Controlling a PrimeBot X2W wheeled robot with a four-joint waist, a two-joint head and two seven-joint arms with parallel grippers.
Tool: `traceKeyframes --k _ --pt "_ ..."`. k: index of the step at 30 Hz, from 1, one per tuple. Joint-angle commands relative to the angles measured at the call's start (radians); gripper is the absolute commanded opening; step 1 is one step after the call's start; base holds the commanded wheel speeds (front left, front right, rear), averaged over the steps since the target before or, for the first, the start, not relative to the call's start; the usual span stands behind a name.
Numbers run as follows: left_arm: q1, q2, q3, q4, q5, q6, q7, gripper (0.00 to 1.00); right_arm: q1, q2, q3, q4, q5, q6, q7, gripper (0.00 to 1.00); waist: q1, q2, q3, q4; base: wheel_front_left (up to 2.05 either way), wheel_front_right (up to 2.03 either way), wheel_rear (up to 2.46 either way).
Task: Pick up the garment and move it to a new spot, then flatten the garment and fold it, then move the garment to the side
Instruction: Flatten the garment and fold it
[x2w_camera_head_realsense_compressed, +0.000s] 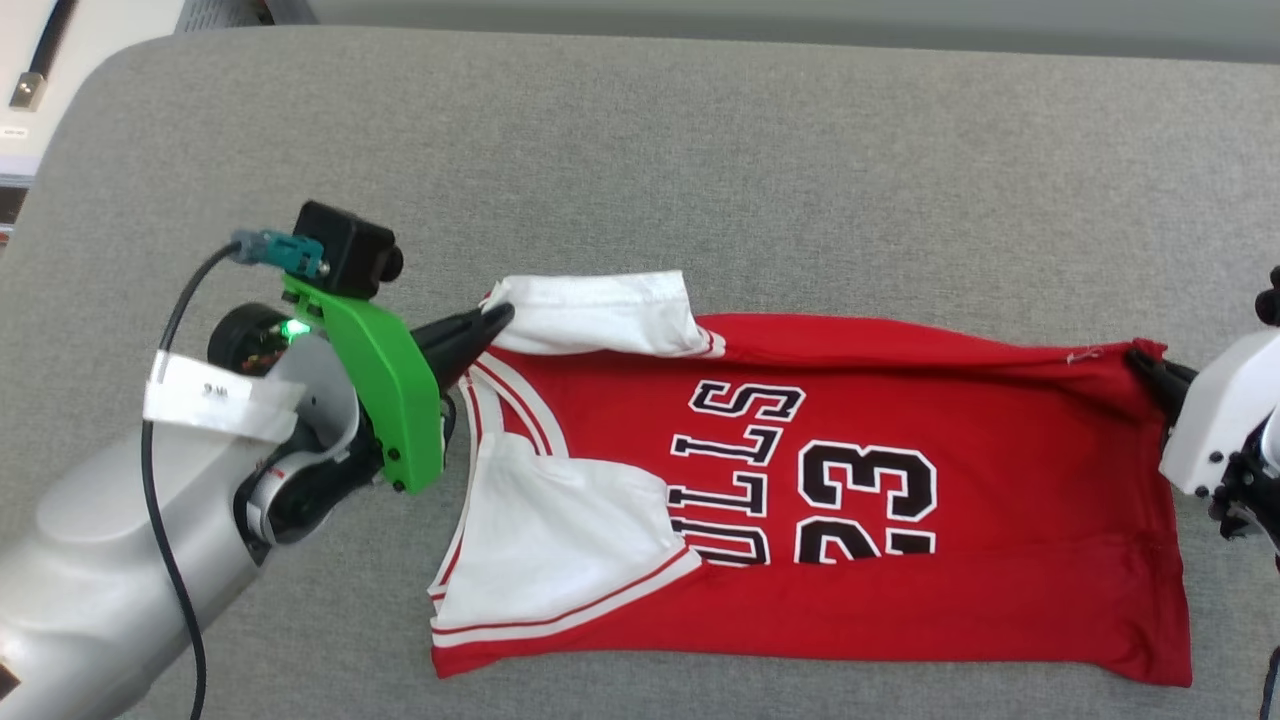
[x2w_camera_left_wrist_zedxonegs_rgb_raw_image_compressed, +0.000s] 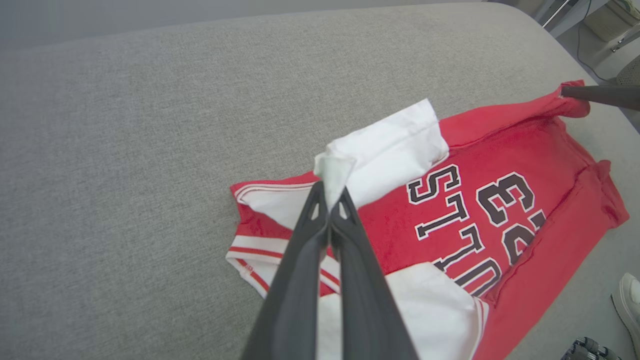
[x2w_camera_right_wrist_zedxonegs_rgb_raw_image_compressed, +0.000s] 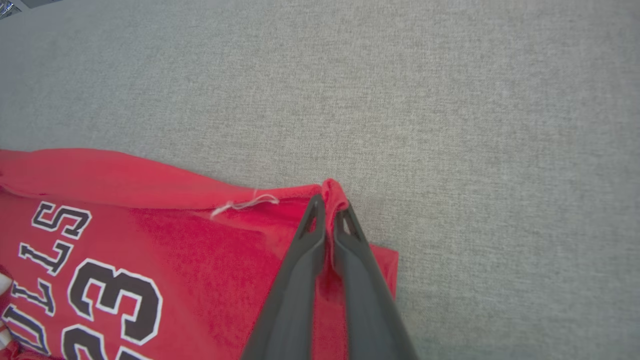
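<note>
A red jersey shirt (x2w_camera_head_realsense_compressed: 1020, 470) with white sleeves lies lengthwise on a grey cushion (x2w_camera_head_realsense_compressed: 700, 150). It sits well clear of the cushion's far edge. Its neck end points to the robot's left, and its hem end reaches towards the cushion's right edge. The black, white-outlined print "BULLS 23" faces up and runs sideways across the chest.

The near sleeve (x2w_camera_head_realsense_compressed: 550, 540) is folded in over the body and covers the first letter of the word. The far sleeve (x2w_camera_head_realsense_compressed: 600, 312) also lies folded over the shirt along its far side.

The left gripper (x2w_camera_head_realsense_compressed: 495, 322) is at the shirt's far left corner. In the left wrist view, its two dark fingers (x2w_camera_left_wrist_zedxonegs_rgb_raw_image_compressed: 310, 235) are pressed together on a pinch of white sleeve cloth, which is raised slightly off the cushion.

The right gripper (x2w_camera_head_realsense_compressed: 1140, 358) is at the far right corner of the hem. In the right wrist view, the right gripper (x2w_camera_right_wrist_zedxonegs_rgb_raw_image_compressed: 329, 202) is closed on a small ridge of red cloth that pokes up between its fingertips. A loose white thread (x2w_camera_right_wrist_zedxonegs_rgb_raw_image_compressed: 245, 204) lies on the hem just beside it.

Between the two grips, the shirt's far side runs nearly straight.
</note>
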Motion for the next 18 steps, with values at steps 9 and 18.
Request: traceKeyframes --k 9,18 --pt "0.165 0.049 -0.056 -0.106 -0.023 0.061 -0.021 0.0 0.17 -0.036 -0.006 -0.072 0.077 -0.001 0.018 0.0 0.0001 -0.0001 -0.063 0.04 0.0 0.0 0.0" --pt "0.245 0.06 -0.089 -0.125 -0.031 0.084 -0.031 0.0 0.256 -0.079 0.005 -0.119 0.092 -0.001 0.052 0.0 0.0001 -0.0001 -0.061 0.047 0.0 0.0 0.0"
